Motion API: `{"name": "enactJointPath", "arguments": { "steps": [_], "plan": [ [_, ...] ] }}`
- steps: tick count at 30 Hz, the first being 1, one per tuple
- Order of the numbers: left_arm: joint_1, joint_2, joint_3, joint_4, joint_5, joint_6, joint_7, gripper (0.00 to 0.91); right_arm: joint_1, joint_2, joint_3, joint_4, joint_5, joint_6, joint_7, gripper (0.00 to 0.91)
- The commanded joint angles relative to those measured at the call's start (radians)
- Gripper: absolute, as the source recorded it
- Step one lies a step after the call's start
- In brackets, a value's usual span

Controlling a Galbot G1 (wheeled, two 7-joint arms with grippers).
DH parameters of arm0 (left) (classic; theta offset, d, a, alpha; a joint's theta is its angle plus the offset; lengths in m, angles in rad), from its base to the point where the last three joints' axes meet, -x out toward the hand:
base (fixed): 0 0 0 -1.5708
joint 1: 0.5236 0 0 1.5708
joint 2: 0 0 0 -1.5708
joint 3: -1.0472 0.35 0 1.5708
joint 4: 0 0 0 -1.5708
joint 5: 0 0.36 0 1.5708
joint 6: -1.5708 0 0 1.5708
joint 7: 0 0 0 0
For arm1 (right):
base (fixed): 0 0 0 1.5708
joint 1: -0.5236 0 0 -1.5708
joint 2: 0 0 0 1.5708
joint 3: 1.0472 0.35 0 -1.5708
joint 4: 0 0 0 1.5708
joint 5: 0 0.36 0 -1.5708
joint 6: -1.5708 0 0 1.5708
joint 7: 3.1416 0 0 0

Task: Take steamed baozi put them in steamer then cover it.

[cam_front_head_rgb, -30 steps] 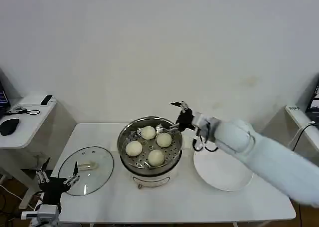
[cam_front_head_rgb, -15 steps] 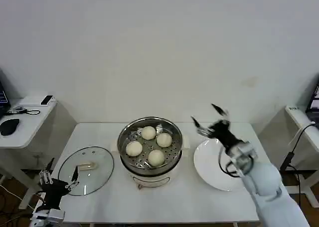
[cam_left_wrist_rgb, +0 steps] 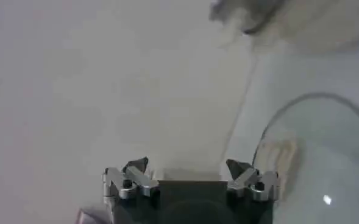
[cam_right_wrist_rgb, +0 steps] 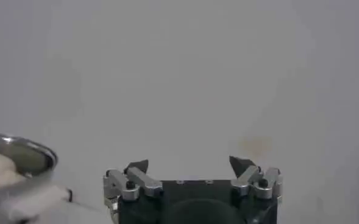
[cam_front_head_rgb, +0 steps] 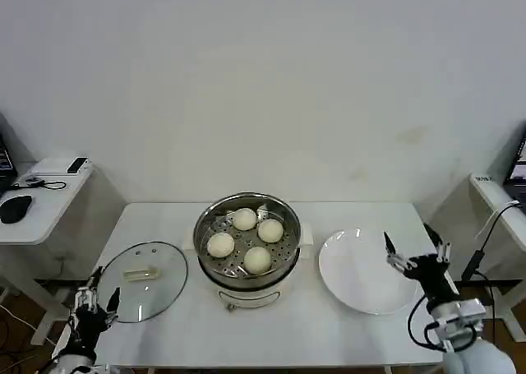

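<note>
Several cream-white baozi (cam_front_head_rgb: pixel 245 240) lie on the perforated tray inside the shiny steamer (cam_front_head_rgb: pixel 203 226) at the table's middle. The glass cover (cam_front_head_rgb: pixel 141 280) with its pale handle (cam_front_head_rgb: pixel 140 271) lies flat on the table, left of the steamer. My left gripper (cam_front_head_rgb: pixel 97 295) hangs open and empty at the front left, just beside the cover's near edge. In the left wrist view the left gripper (cam_left_wrist_rgb: pixel 188 171) faces the wall, with the cover (cam_left_wrist_rgb: pixel 325 152) off to the right. My right gripper (cam_front_head_rgb: pixel 416 256) stands open and empty at the plate's right edge, away from the steamer. The right wrist view shows the right gripper (cam_right_wrist_rgb: pixel 191 165) and the steamer (cam_right_wrist_rgb: pixel 21 153).
A flat white plate (cam_front_head_rgb: pixel 362 273) with nothing on it lies right of the steamer. A side table (cam_front_head_rgb: pixel 37 197) with a mouse and cables stands far left. Another white surface (cam_front_head_rgb: pixel 493 195) and a cable sit at the far right. A plain wall rises behind.
My right arm has pulled back from the steamer's right rim, across the plate, to the front right. My left gripper has sunk a little lower beside the cover.
</note>
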Motion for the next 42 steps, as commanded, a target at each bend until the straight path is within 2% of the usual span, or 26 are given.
{"name": "enactJointPath", "arguments": {
  "steps": [1, 7, 15, 39, 41, 42],
  "plan": [
    [-0.158, 0.045, 0.130, 0.199, 0.298, -0.017, 0.000, 0.907, -0.076, 0.087, 0.060, -0.002, -0.011, 0.053, 0.014, 0.907],
    [-0.285, 0.062, 0.205, 0.324, 0.301, -0.013, 0.002, 0.907, -0.091, 0.094, 0.085, 0.002, -0.010, 0.064, 0.031, 0.907],
    [-0.402, 0.092, 0.267, 0.401, 0.259, -0.010, 0.016, 0.907, -0.138, 0.114, 0.114, 0.011, -0.014, 0.086, 0.036, 0.907],
    [-0.499, 0.112, 0.306, 0.508, 0.237, 0.004, 0.031, 0.907, -0.158, 0.151, 0.095, 0.011, -0.046, 0.104, 0.032, 0.907],
    [-0.510, 0.110, 0.310, 0.524, 0.237, 0.004, 0.030, 0.675, -0.160, 0.151, 0.094, 0.009, -0.050, 0.107, 0.032, 0.907],
    [-0.515, 0.108, 0.311, 0.534, 0.237, 0.003, 0.026, 0.272, -0.160, 0.151, 0.093, 0.009, -0.050, 0.107, 0.032, 0.907]
  ]
}}
